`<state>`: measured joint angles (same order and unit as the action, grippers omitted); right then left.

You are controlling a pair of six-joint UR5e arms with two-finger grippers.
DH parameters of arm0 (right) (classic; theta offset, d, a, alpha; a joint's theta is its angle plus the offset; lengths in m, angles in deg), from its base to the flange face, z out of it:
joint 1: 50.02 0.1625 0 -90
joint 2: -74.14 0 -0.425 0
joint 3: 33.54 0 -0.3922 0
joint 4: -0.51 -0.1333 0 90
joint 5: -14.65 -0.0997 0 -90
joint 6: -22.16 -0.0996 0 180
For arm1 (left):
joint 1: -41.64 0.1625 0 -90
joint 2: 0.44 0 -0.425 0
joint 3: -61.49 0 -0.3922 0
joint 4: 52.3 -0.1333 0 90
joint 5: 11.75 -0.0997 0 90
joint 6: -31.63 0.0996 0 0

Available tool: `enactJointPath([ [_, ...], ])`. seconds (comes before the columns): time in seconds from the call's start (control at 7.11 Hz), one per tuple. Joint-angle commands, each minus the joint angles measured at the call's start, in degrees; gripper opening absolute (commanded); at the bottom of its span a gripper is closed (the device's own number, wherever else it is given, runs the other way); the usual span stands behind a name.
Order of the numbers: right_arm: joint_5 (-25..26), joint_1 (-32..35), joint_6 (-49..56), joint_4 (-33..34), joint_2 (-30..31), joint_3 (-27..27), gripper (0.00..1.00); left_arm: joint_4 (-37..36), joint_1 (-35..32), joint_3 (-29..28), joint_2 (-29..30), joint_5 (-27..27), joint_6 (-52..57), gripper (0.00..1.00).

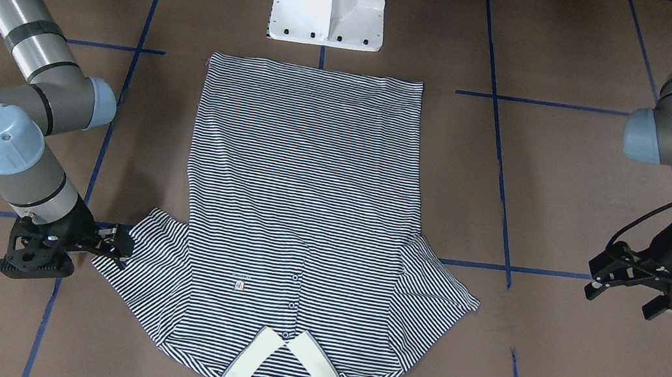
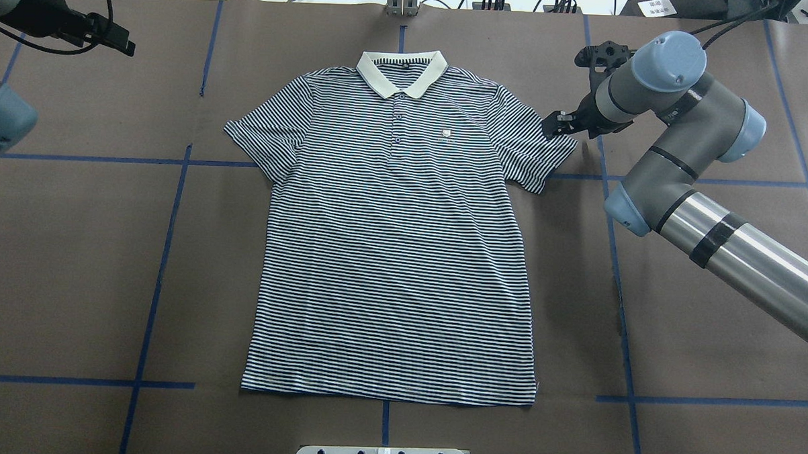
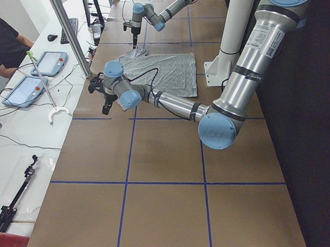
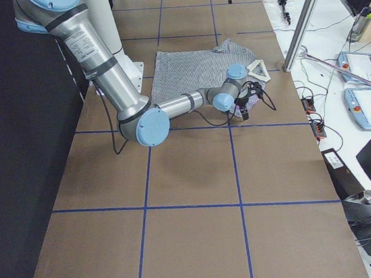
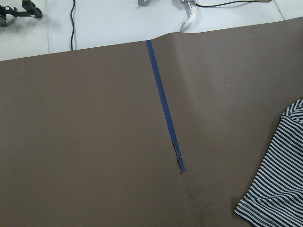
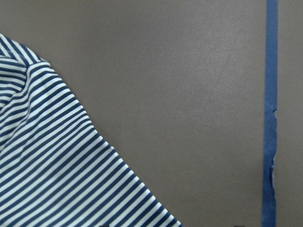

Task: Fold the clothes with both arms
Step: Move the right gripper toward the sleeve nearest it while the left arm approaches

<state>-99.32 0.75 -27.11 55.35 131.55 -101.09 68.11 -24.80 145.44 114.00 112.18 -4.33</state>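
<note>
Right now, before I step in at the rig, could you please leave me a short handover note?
Polo shirt: spread flat, front up, unfolded, collar toward the far edge of the table.
Left gripper: open, held over bare table, clear of the shirt.
Right gripper: looks open, low at the tip of one sleeve, no grip visible.
Done: no fold yet. Left: all the folding.

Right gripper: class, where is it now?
In the overhead view the right gripper is on the right side, at the hem of one sleeve of the striped polo shirt.
</note>
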Motion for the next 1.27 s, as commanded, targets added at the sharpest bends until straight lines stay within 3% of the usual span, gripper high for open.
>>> enactJointPath([
  [0.0,0.0,-0.4,0.2,0.0,0.2,0.1,0.88,0.0,0.0,0.3,0.0,0.0,-0.1,1.00],
  [0.28,-0.1,-0.4,0.8,0.1,0.4,0.6,0.83,0.0,0.0,0.3,0.1,0.0,-0.1,1.00],
  [0.42,-0.1,-0.4,0.8,0.1,0.5,0.7,0.65,0.0,0.0,0.5,0.2,0.1,-0.1,1.00],
  [0.56,-0.3,-0.3,0.6,0.2,0.3,0.7,0.27,0.0,0.0,0.7,0.1,0.2,-0.1,1.00],
  [0.7,-0.4,-0.3,0.7,1.1,0.1,0.7,0.03,-0.1,0.0,0.7,0.0,0.1,-0.1,1.00],
  [1.13,-0.4,-0.3,0.2,1.0,0.0,0.1,0.00,-0.1,0.0,0.7,0.2,0.2,-0.1,0.99],
])
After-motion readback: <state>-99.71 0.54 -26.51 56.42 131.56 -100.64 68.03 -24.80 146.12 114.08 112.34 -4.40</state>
